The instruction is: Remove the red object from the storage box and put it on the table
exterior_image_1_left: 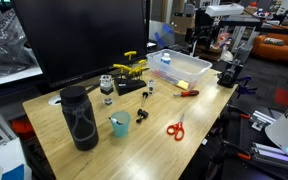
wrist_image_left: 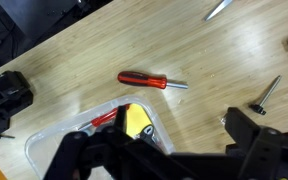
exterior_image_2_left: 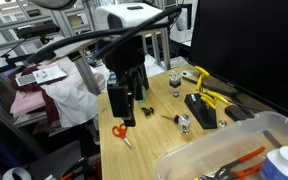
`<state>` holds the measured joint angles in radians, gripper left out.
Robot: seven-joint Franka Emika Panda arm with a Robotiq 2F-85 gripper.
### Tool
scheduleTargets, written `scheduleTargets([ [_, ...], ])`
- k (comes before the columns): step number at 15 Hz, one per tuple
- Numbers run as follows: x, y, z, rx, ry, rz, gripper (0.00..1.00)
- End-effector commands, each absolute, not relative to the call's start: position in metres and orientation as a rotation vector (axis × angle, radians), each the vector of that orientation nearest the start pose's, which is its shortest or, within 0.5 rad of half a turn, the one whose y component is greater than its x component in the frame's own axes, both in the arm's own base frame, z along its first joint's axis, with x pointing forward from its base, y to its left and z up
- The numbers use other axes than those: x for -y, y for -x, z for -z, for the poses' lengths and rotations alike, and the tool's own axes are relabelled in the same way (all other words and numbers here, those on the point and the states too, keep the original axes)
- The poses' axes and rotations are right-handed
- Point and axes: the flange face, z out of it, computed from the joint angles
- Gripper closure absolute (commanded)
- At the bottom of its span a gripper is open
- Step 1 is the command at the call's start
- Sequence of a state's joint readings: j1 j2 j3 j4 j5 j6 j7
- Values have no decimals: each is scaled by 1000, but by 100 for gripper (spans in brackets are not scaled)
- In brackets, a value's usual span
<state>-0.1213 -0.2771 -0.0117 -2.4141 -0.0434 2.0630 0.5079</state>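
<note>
- Gripper point(exterior_image_2_left: 124, 112): hung from the arm above the table point(exterior_image_1_left: 134, 150) at centre left of the frame. Its two dark fingers point(exterior_image_2_left: 115, 104) were spread apart and held nothing.
- In the wrist view the gripper point(wrist_image_left: 154, 140) filled the lower edge of the frame, and its fingers point(wrist_image_left: 252, 140) stood wide apart.
- Box point(wrist_image_left: 42, 152): a clear plastic bin at lower left of the wrist view, resting on the table point(wrist_image_left: 84, 50). In an exterior view it sat at upper right of the tabletop point(exterior_image_1_left: 179, 68).
- Red tool point(wrist_image_left: 104, 118): lay inside the box beside a yellow item point(wrist_image_left: 136, 122). The gripper hid part of it, so its full shape could not be made out.
- Screwdriver point(wrist_image_left: 149, 80) point(exterior_image_1_left: 189, 93): a red handle and a short metal tip, flat on the bare wood at frame centre and clear of the box. In an exterior view it lay just beside the box.
- Scissors point(exterior_image_1_left: 175, 128): red-handled, on the table near its edge. In an exterior view they lay just below the gripper point(exterior_image_2_left: 119, 131).
- Yellow T-handle hex keys point(exterior_image_1_left: 132, 68): grouped near the box, in front of a dark monitor point(exterior_image_1_left: 84, 35).
- Black cylinder point(exterior_image_1_left: 79, 118) and small cup point(exterior_image_1_left: 119, 124): upright, side by side at lower left.
</note>
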Motion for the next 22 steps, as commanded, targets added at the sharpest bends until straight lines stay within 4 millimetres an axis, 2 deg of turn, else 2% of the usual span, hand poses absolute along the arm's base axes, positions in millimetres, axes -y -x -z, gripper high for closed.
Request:
scheduleTargets([
  [1,60,-437,-410,-966,3038,-106,0],
  [5,61,-437,-410,-969,3036,-107,0],
  [7,65,-440,-403,-990,3014,-114,0],
  [9,80,-444,-396,-1050,2989,-104,0],
  [17,185,-471,-336,-1328,2827,40,0],
  [19,199,-485,-325,-1357,2807,85,0],
  [20,192,-471,-328,-1356,2825,62,0],
  [22,197,-482,-320,-1369,2817,67,0],
])
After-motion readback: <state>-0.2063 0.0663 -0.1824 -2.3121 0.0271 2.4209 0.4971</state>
